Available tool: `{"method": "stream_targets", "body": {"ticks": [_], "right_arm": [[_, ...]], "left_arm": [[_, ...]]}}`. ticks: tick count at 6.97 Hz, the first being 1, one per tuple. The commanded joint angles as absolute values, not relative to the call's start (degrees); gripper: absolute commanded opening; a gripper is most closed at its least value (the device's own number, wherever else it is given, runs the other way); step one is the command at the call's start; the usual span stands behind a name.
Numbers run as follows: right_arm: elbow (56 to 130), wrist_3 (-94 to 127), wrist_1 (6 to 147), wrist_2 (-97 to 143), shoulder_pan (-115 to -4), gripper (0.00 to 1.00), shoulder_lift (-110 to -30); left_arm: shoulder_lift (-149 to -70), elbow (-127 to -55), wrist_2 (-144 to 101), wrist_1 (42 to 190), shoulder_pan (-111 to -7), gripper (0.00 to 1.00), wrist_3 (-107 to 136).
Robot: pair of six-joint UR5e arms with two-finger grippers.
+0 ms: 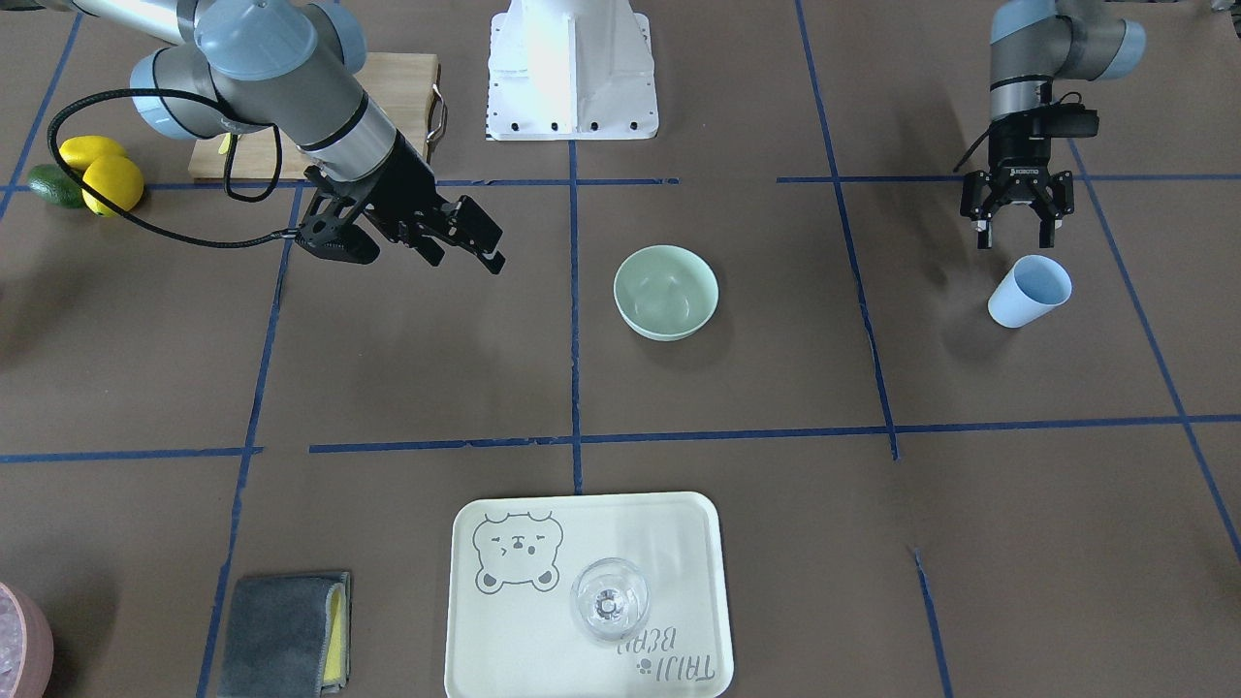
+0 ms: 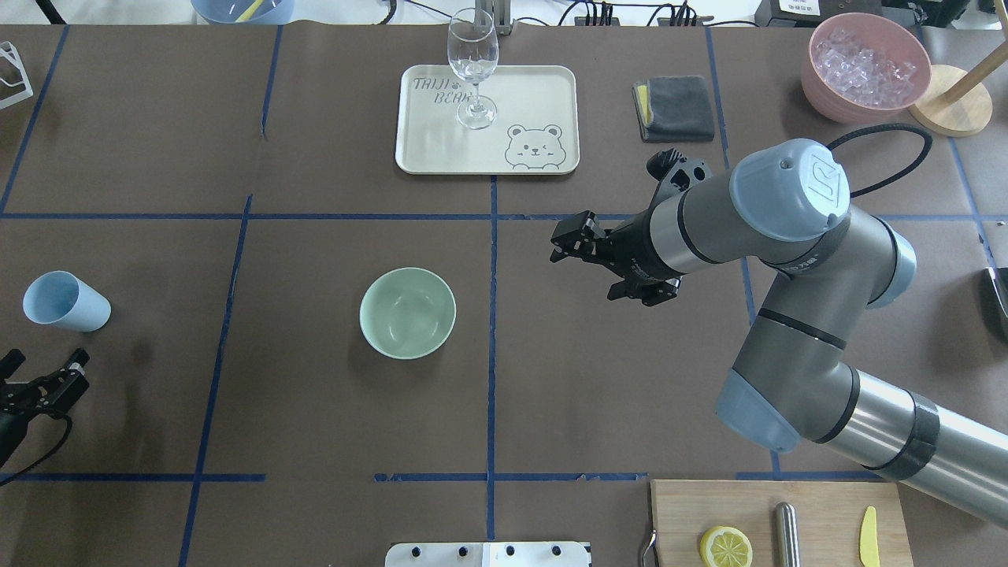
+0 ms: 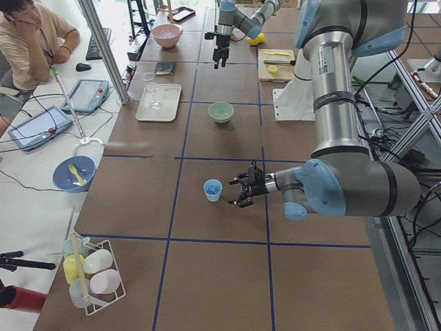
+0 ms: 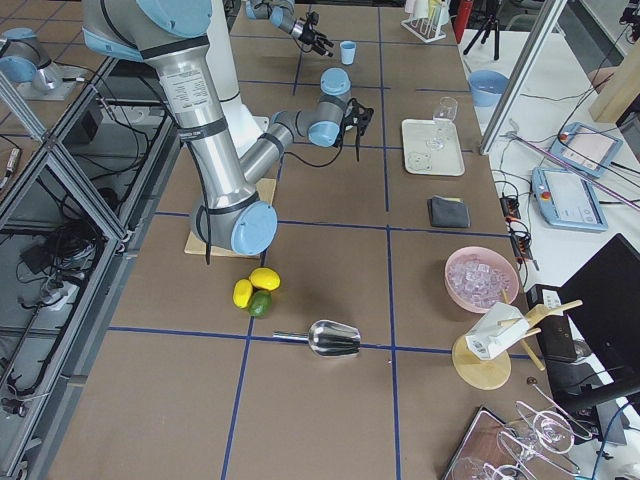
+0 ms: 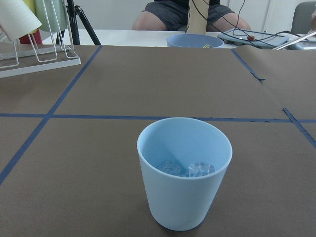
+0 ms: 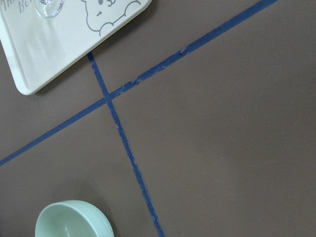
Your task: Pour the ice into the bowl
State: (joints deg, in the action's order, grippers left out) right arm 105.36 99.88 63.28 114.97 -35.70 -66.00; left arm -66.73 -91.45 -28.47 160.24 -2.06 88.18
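The pale mint-green bowl (image 1: 666,291) stands empty near the table's middle; it also shows in the overhead view (image 2: 408,313) and at the bottom of the right wrist view (image 6: 74,219). A light blue cup (image 1: 1030,291) stands upright at the robot's left end. The left wrist view shows a few clear ice cubes (image 5: 190,169) in its bottom. My left gripper (image 1: 1016,240) is open and empty, just short of the cup on the robot's side and apart from it. My right gripper (image 1: 463,247) is open and empty, held above the table on the bowl's other side.
A cream tray (image 2: 543,102) with a wine glass (image 2: 472,63) lies beyond the bowl. A grey cloth (image 2: 676,106) and a pink container (image 2: 823,79) full of ice are far right. A cutting board (image 2: 819,504), lemons (image 1: 97,174) and a metal scoop (image 4: 335,338) are on the right side.
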Motion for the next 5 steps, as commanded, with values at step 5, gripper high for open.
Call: {"method": "stream_targets", "body": {"ticks": [5], "right_arm": [[105.3, 99.8, 63.3, 115.0, -35.9, 1.00, -66.1]], "left_arm": [[-71.8, -86.0, -24.9, 160.6, -3.8, 0.99, 88.9]]}}
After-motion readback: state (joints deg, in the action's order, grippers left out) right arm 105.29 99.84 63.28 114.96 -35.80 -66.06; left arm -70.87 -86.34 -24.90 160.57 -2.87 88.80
